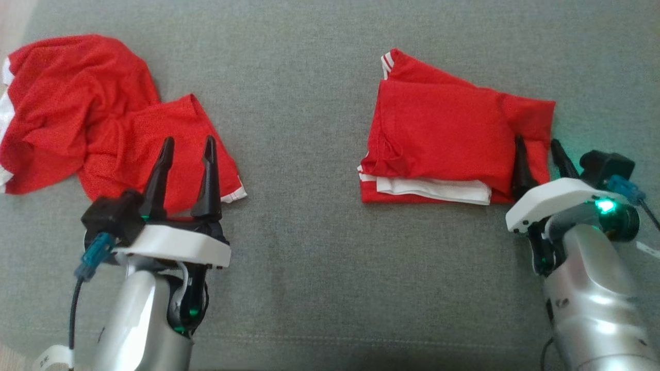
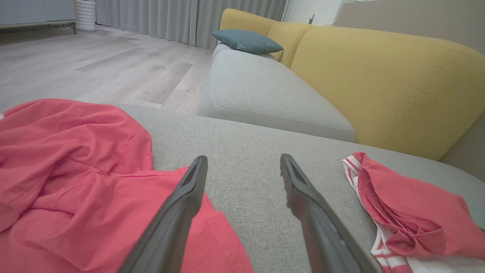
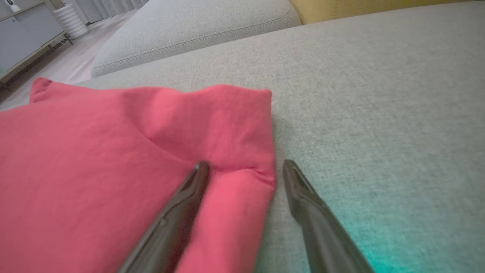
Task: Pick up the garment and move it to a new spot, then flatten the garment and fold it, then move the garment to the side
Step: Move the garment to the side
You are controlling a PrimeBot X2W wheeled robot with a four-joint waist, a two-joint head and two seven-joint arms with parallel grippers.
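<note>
Two red garments lie on the grey cushion (image 1: 309,242). A crumpled red garment (image 1: 77,113) with white trim sprawls at the left, and my left gripper (image 1: 188,139) hovers open over its lower right flap. In the left wrist view that gripper (image 2: 244,163) has one finger above the crumpled garment (image 2: 75,170) and the other above bare cushion. A folded red garment (image 1: 443,139) with white edges lies at the right. My right gripper (image 1: 537,140) is open astride its right edge. In the right wrist view that gripper (image 3: 246,165) has the folded garment's (image 3: 113,170) edge between its fingers.
The cushion is part of a sofa with a yellow backrest (image 2: 379,76) beyond the garments. A further grey seat (image 2: 257,91) carries a blue pillow (image 2: 246,41). Wooden floor (image 2: 94,64) lies past the cushion's left edge, and a low cabinet (image 3: 26,41) stands far off.
</note>
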